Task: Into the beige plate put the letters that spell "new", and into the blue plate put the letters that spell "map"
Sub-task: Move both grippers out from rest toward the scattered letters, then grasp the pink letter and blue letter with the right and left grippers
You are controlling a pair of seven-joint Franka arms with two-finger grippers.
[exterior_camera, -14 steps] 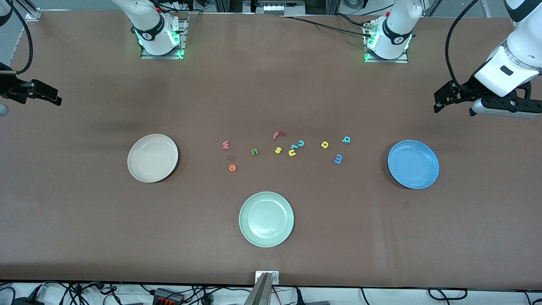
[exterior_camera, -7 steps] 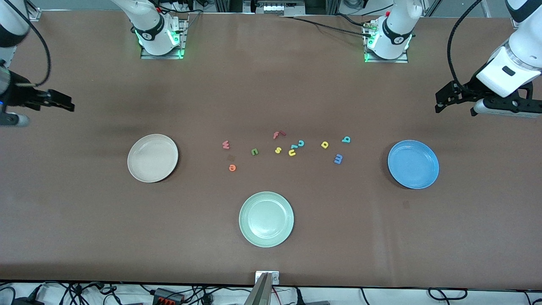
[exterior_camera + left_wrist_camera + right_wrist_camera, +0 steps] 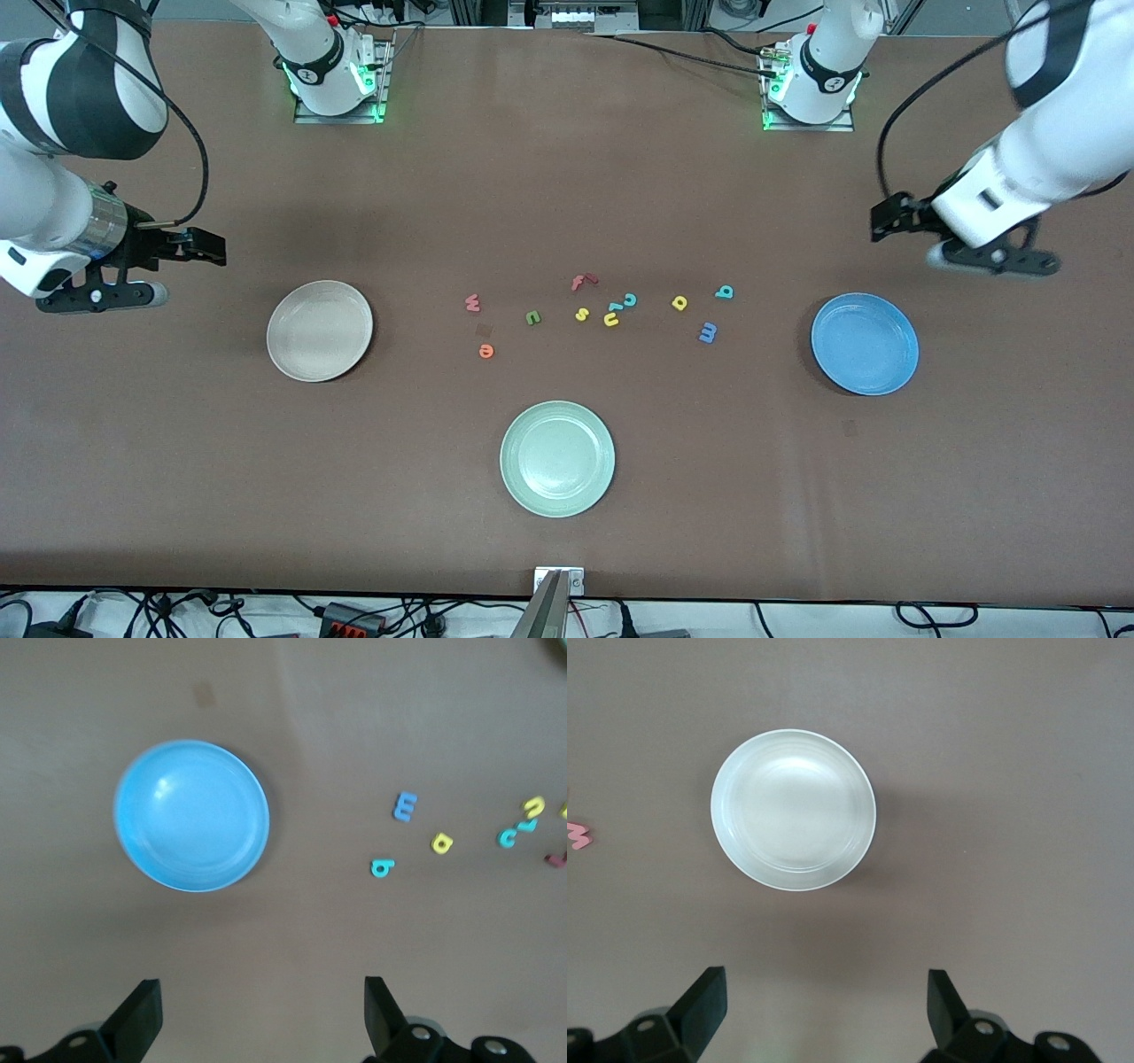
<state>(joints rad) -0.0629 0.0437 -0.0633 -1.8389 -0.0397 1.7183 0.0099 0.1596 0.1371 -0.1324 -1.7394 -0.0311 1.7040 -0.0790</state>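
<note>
Setting: robotics lab, test bench. Long table (image 3: 567,177) under plain brown cover. Two white arm bases bolted to metal plates along one edge, green status lights lit at each base (image 3: 335,84) (second base (image 3: 811,89) likewise). Black cables (image 3: 673,49) run across tabletop to bases. Aluminium frame parts along that edge. Nearest front camera: tangle of wires and power strip (image 3: 354,618) below table edge.

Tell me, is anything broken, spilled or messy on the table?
Nothing looks broken or spilled. The little foam letters lie loosely scattered on the table between the beige plate and the blue plate.
</note>
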